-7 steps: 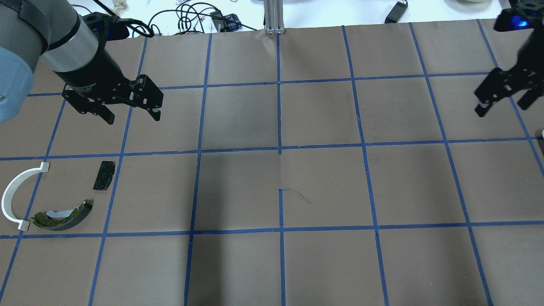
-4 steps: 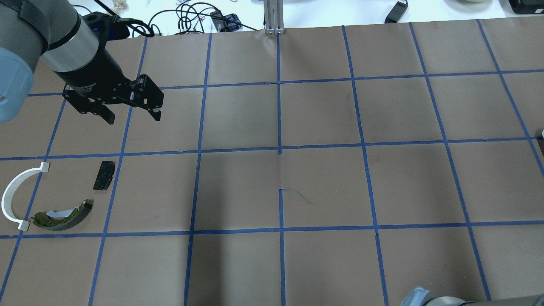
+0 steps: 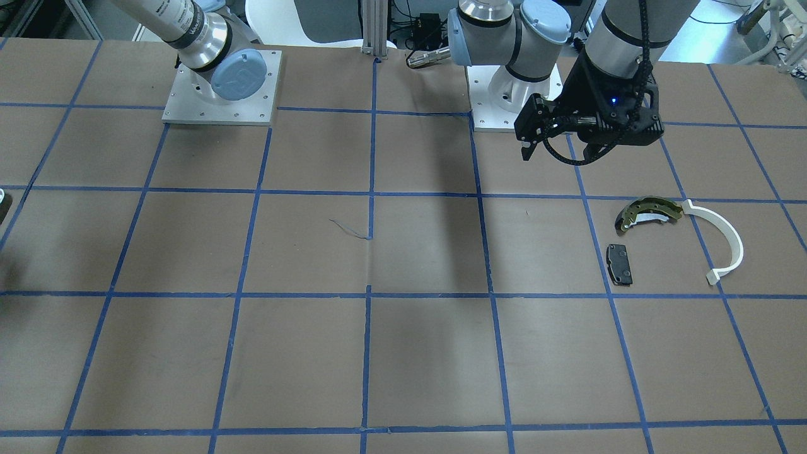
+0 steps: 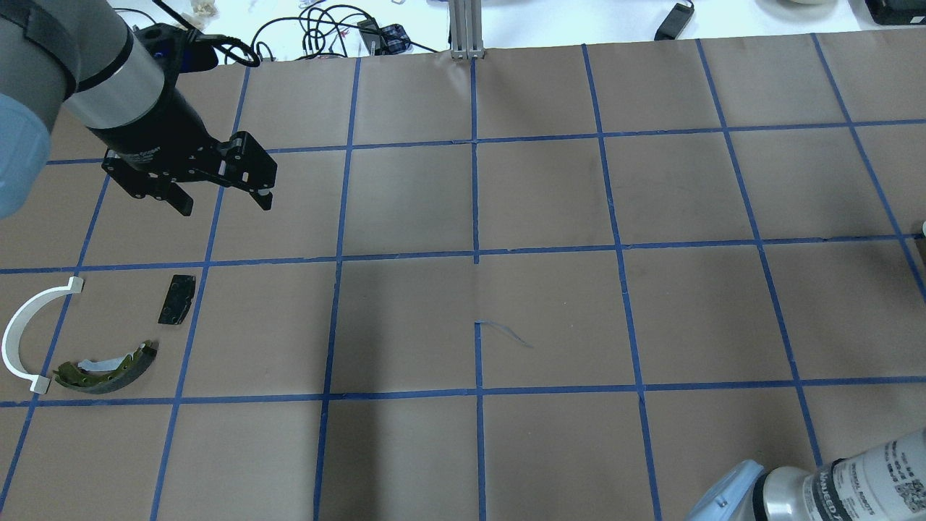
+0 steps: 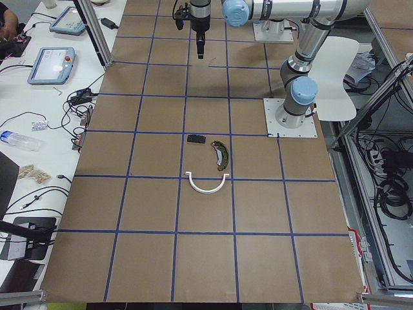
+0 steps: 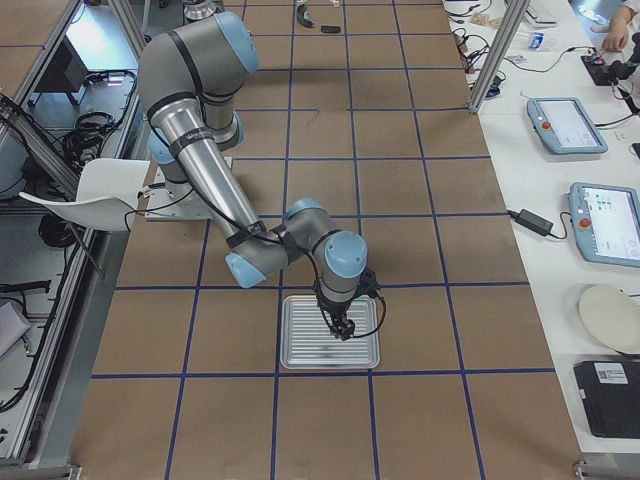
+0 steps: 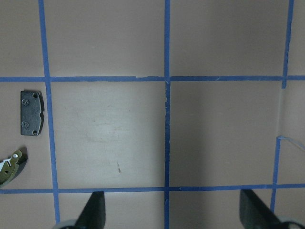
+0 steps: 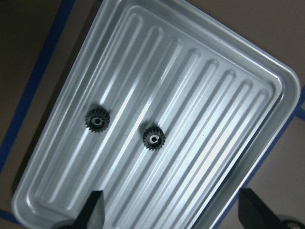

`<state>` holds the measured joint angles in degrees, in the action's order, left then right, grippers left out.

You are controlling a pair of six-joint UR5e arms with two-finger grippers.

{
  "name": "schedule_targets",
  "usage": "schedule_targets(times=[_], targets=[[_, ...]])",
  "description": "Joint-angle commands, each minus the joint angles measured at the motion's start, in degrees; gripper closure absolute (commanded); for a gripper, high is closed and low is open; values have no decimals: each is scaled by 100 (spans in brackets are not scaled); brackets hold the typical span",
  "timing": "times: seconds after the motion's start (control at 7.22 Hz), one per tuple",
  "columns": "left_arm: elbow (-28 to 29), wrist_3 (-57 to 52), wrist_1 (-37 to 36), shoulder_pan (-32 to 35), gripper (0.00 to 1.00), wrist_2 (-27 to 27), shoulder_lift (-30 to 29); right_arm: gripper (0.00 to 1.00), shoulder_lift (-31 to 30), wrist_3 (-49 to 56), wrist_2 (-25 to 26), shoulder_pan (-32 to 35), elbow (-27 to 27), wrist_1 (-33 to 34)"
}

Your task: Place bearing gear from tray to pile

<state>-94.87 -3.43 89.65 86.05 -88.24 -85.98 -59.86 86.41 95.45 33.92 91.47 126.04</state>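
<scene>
Above tray (image 8: 224,109), right tool (image 8: 174,210) tips cropped

On the tray (image 8: 224,86) the edge gear (image 8: 97,119) and centre gear (image 8: 153,138) lie apart, bare floor around each.

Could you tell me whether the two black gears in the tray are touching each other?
Apart. The right wrist view shows bare ribbed metal of the tray between the outer gear and the central gear.

Robotics lab, tape-gridded table (image 4: 550,195), teach pendants (image 6: 567,125), loose cables (image 4: 311,25)
</scene>
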Motion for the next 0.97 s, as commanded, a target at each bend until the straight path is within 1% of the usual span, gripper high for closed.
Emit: schedule_targets(times=[0.0,0.14,0.42,0.55,0.69,0.83], targets=[[-5,0,-9,0,0,0,20,0,370,201,-149,-35,20,263],[-5,0,-9,0,0,0,20,0,387,131,-393,-34,98,271],[4,9,-9,0,0,36,20,1,396,86,-465,-34,239,272],[4,0,-9,0,0,27,20,11,379,52,-405,-34,240,254],[4,9,0,0,0,44,-7,18,379,86,-343,-43,231,263],[-13,9,0,0,0,35,19,18,361,87,-334,-43,231,245]])
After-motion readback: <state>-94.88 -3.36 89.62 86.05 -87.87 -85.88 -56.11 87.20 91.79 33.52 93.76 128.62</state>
